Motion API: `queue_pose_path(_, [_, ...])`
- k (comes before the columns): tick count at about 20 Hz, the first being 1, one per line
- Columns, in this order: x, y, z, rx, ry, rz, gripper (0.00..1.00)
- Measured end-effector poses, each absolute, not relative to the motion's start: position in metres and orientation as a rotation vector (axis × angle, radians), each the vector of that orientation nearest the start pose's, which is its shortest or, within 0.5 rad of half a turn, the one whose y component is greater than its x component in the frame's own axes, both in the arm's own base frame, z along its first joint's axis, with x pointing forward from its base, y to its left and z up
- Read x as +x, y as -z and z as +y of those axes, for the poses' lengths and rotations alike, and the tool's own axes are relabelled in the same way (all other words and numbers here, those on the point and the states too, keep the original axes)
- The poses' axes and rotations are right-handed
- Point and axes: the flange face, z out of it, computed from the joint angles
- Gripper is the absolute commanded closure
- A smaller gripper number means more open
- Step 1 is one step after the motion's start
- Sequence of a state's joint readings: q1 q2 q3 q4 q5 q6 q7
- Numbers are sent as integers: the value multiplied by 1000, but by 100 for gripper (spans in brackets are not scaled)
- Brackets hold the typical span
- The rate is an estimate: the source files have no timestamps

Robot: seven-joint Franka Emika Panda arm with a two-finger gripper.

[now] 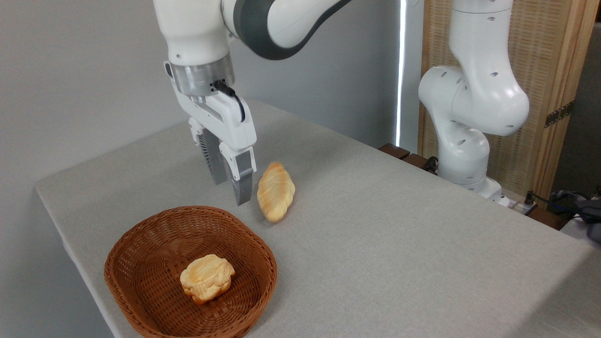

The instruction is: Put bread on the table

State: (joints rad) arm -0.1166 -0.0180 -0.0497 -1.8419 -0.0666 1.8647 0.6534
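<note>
My claw (231, 180) is hanging empty, fingers parted, just left of the bread (275, 191), which is lying blurred on the tabletop (399, 234), long axis running near-to-far beside the basket (141, 263); open cloth is stretching rightward.

Table (399, 244): large, rectangular, rounded corners, covered in light grey cloth. Bread (275, 191): long golden-brown loaf, edges blurred, on or just above the cloth near table centre; contact not determinable. Wicker basket (141, 244): brown, woven, resting near front left edge, just beside the bread, not touching. Robot base (462, 164) at far right edge.
</note>
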Motion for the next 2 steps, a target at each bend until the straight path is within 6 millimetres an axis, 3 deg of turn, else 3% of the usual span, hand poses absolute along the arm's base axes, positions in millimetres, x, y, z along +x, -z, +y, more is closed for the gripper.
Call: queue_pose_path(2, [564, -548, -73, -2945, 196, 1168, 0])
